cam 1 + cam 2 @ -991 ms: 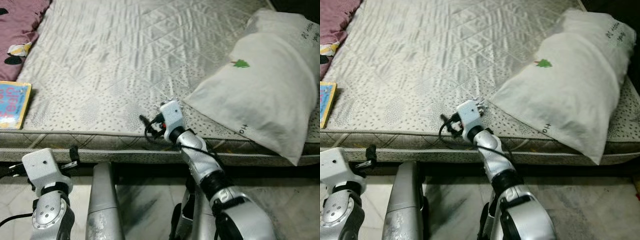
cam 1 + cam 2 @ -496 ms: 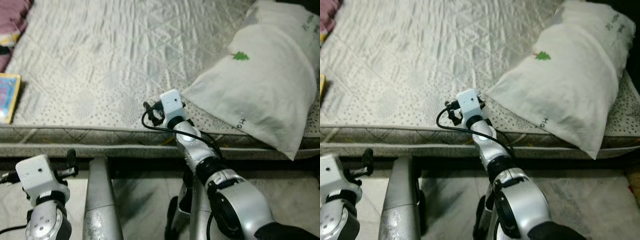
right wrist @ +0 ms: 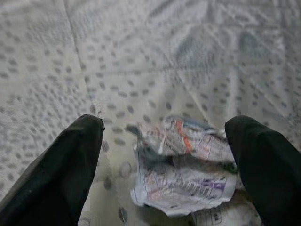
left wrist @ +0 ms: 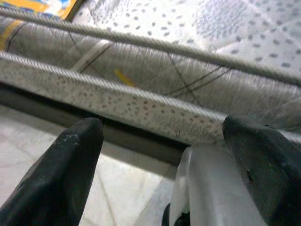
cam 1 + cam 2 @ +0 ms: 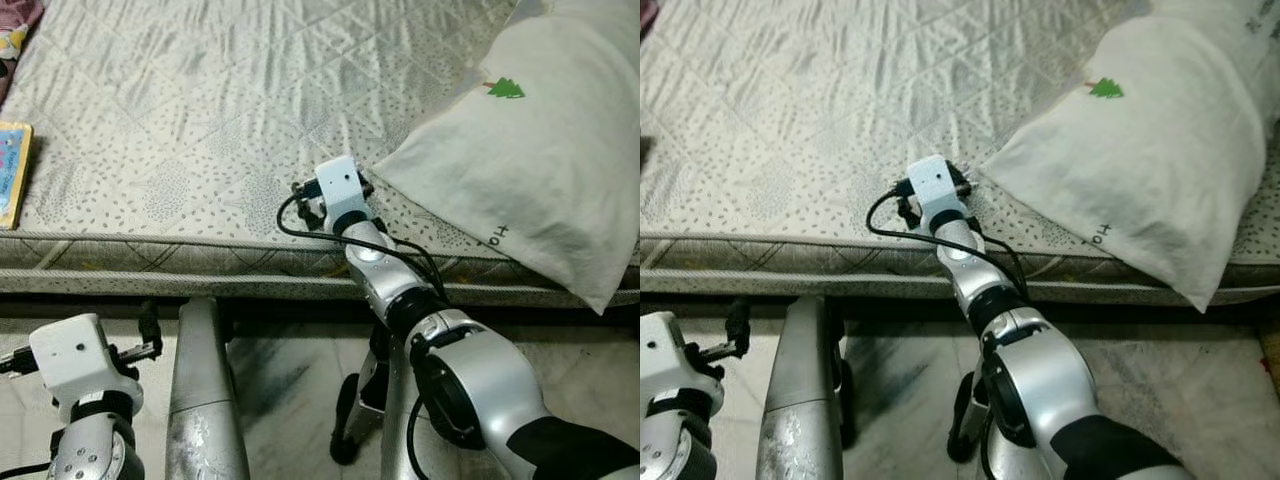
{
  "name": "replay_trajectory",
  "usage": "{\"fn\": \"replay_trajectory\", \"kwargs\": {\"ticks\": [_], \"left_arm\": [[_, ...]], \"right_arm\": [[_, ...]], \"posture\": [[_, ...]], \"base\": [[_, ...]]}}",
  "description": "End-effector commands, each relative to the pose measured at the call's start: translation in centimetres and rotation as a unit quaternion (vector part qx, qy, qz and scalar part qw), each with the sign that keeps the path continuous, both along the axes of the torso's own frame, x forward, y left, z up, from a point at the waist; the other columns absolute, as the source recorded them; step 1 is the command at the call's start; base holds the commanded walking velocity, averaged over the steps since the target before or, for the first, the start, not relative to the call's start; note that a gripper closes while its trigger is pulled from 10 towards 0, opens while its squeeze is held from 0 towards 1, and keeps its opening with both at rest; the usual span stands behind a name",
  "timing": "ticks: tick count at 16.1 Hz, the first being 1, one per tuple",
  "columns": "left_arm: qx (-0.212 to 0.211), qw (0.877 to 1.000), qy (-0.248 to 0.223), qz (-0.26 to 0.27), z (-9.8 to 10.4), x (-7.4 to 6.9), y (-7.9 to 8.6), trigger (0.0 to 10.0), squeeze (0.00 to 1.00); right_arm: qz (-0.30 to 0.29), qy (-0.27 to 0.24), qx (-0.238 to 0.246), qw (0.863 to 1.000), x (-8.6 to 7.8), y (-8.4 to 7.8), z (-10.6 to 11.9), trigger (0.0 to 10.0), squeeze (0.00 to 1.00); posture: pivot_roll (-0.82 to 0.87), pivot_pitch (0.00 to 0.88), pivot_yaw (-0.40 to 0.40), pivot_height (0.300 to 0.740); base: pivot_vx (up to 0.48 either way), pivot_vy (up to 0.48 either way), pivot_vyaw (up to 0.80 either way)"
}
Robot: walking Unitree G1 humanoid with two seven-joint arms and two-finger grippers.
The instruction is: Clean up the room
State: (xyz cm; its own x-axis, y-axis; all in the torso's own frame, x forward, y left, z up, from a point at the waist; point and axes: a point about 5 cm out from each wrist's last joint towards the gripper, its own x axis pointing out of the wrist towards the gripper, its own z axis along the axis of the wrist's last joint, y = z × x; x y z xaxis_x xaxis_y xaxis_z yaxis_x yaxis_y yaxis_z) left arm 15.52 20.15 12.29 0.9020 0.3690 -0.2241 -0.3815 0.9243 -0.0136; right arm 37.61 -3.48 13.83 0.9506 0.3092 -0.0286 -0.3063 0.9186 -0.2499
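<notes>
One item of litter, a crumpled wrapper (image 3: 186, 162), lies on the mattress (image 5: 200, 120) near its front edge, just beside the lower corner of the white pillow (image 5: 530, 150). The right gripper (image 3: 169, 165) hangs over it with its fingers (image 3: 61, 169) spread wide, one on each side of the wrapper; no grasp has been made. Whether the tips touch the bedding cannot be determined. The left gripper (image 4: 164, 165) is held low beside the bed frame, fingers apart and empty, facing the mattress side.

Progress is judged early: the wrapper is not yet picked up. A colourful book (image 5: 12, 170) rests at the left edge of the mattress, and a scrap of pink fabric (image 5: 15, 25) shows at the far left corner; both are likely to need attention. The pillow lies askew over the bed's right front edge.

No bin, basket or other container can be identified, so the disposal point for the wrapper remains unknown.
</notes>
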Motion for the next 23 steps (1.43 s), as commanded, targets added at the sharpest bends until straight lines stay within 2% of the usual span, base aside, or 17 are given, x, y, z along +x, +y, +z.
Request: {"fn": "replay_trajectory", "kwargs": {"ticks": [1,3,4,5,6,12,18,23], "left_arm": [[0.000,1.000,0.011,0.004,0.0,-0.5,0.0,10.0,0.00],[-0.002,1.000,0.012,0.002,0.1,-0.4,-0.2,10.0,0.00],[-0.003,1.000,0.011,0.001,0.1,-0.3,-0.2,10.0,0.00],[-0.004,1.000,0.011,0.000,0.1,-0.2,-0.2,10.0,0.00],[-0.005,1.000,0.009,-0.002,0.1,0.0,-0.2,10.0,0.00],[-0.003,1.000,-0.004,-0.004,0.3,0.9,0.0,10.0,0.00],[-0.004,1.000,-0.019,-0.007,0.4,2.3,0.0,10.0,0.00],[-0.003,1.000,-0.031,-0.006,0.5,3.0,0.1,10.0,0.00]], "right_arm": [[-0.016,0.018,-0.014,1.000,0.0,-0.4,-0.7,10.0,0.00],[-0.021,0.040,-0.050,0.998,-0.2,-0.6,-1.6,10.0,0.00],[-0.031,0.069,-0.073,0.994,-0.4,-0.9,-2.5,9.5,0.00],[-0.035,0.077,-0.077,0.993,-0.4,-1.0,-2.7,3.0,0.00],[-0.034,0.079,-0.087,0.992,-0.4,-1.0,-2.8,0.0,0.00],[-0.039,0.092,-0.075,0.992,-0.3,-1.1,-2.7,0.0,0.00],[-0.053,0.095,-0.053,0.993,0.4,-1.9,-1.9,0.0,0.00],[-0.054,0.088,-0.041,0.994,0.7,-1.8,-1.0,0.0,0.00]], "posture": [[0.30,0.361,-0.101,0.533],[0.30,0.362,-0.102,0.533],[0.30,0.358,-0.105,0.533],[0.30,0.357,-0.108,0.533],[0.30,0.353,-0.109,0.533],[0.30,0.310,-0.115,0.533],[0.28,0.269,-0.121,0.533],[0.28,0.250,-0.124,0.533]], "base": [[0.000,0.000,0.00],[0.000,0.000,0.00],[0.000,0.000,0.00],[0.000,0.000,0.00],[0.000,0.000,0.00],[0.000,0.000,0.00],[0.000,0.000,0.00],[0.000,0.000,0.00]]}}
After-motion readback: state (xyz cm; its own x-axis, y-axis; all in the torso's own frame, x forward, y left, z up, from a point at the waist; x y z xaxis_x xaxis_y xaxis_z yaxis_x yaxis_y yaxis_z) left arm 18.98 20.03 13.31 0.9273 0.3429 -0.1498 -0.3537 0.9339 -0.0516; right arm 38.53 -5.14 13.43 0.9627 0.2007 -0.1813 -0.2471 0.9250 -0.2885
